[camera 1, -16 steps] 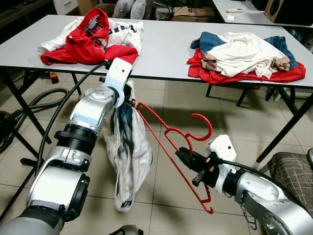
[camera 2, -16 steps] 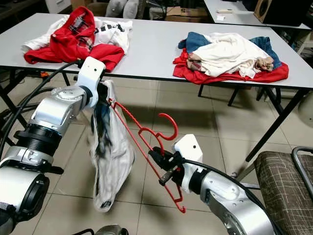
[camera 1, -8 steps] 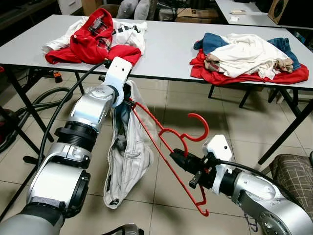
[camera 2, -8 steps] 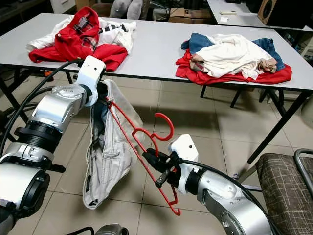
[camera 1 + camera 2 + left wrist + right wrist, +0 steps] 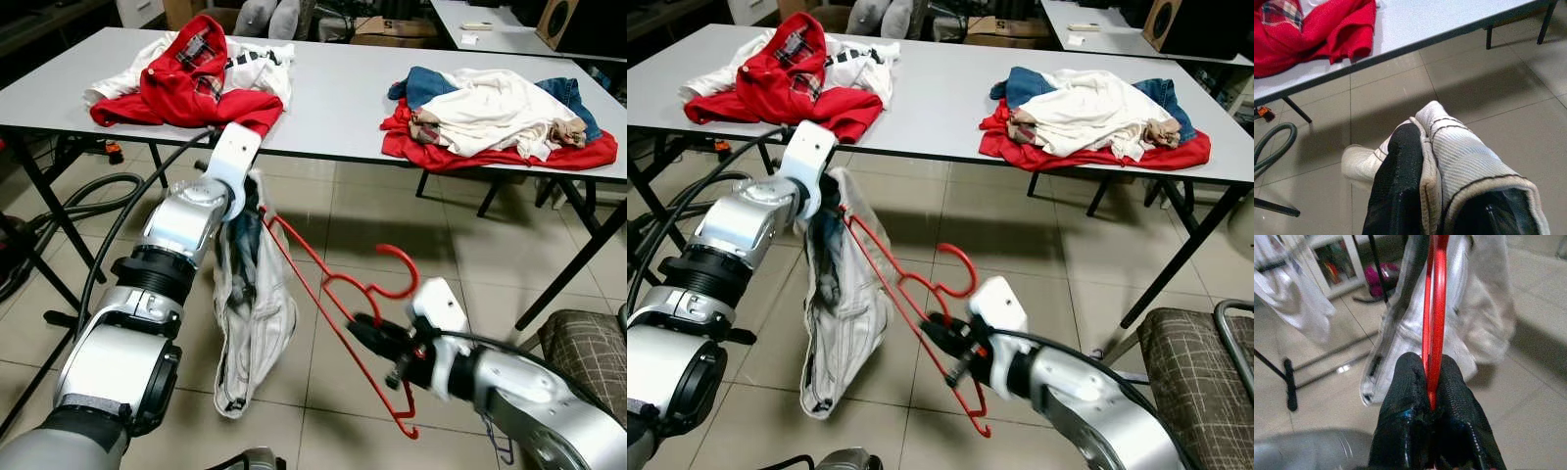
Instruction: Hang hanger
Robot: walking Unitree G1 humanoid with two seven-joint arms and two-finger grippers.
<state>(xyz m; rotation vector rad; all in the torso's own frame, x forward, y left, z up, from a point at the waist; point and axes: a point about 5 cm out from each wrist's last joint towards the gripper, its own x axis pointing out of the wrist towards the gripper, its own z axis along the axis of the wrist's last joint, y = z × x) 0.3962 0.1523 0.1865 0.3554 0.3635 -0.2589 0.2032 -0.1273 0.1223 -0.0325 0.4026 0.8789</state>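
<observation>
A red plastic hanger (image 5: 312, 284) slants over the tiled floor. Its hook (image 5: 402, 266) points up, and its upper end is tucked into a pale grey-white garment (image 5: 253, 313). My right gripper (image 5: 364, 333) is shut on the hanger's middle just below the hook. In the right wrist view the black fingertips (image 5: 1410, 396) pinch the red bar (image 5: 1434, 308). My left gripper (image 5: 245, 201) is raised near the table's edge and shut on the top of the garment, which hangs limp. In the left wrist view the fabric (image 5: 1459, 161) wraps over a black finger (image 5: 1396, 196).
A long grey table (image 5: 333, 88) stands ahead, with a red and white clothes pile (image 5: 186, 73) at its left and a red, white and denim pile (image 5: 500, 113) at its right. Hoses (image 5: 88, 201) lie on the floor at left. A plaid chair seat (image 5: 588, 343) is at lower right.
The garment has swung and turned under my left gripper, then settled narrower. My right gripper and the hanger have sunk slightly.
</observation>
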